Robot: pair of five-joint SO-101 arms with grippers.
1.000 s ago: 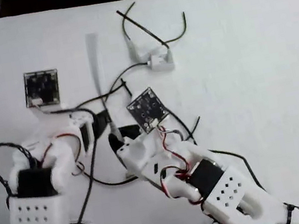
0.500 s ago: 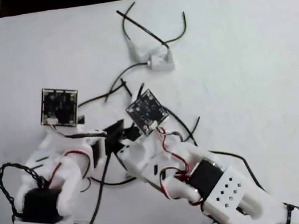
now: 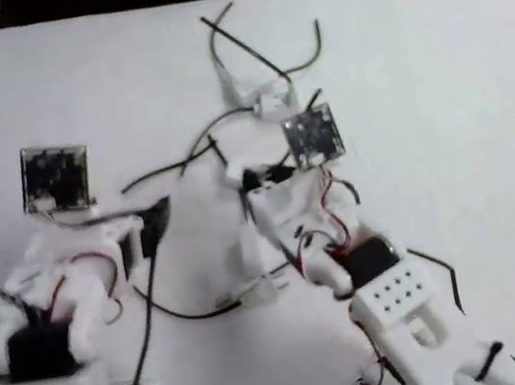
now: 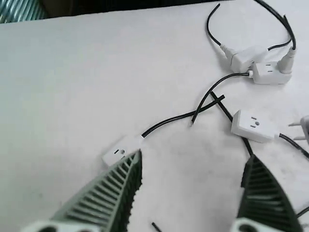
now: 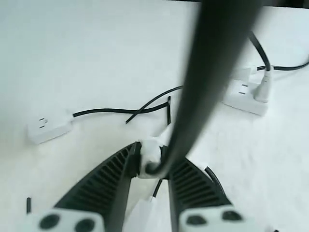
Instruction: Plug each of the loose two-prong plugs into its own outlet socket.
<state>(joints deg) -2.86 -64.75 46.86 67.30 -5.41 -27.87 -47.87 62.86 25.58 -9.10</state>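
Currently, the right gripper (image 5: 151, 155) has its jaws clamped on a white plug (image 5: 148, 145), which is held low over the table (image 5: 72, 58). The plug's black cord (image 5: 212, 58) rises close past the wrist camera. Beyond the gripper lies the far socket (image 5: 241, 94), with a second plug (image 5: 264, 82) already inserted. The end socket (image 5: 48, 128) lies well apart from it and has nothing plugged in.

The left gripper (image 4: 195, 162) has its jaws wide apart and holds nothing. One fingertip (image 4: 134, 162) sits just beside the end socket. The mid socket (image 4: 252, 125), also unplugged, lies on the table past the other finger.
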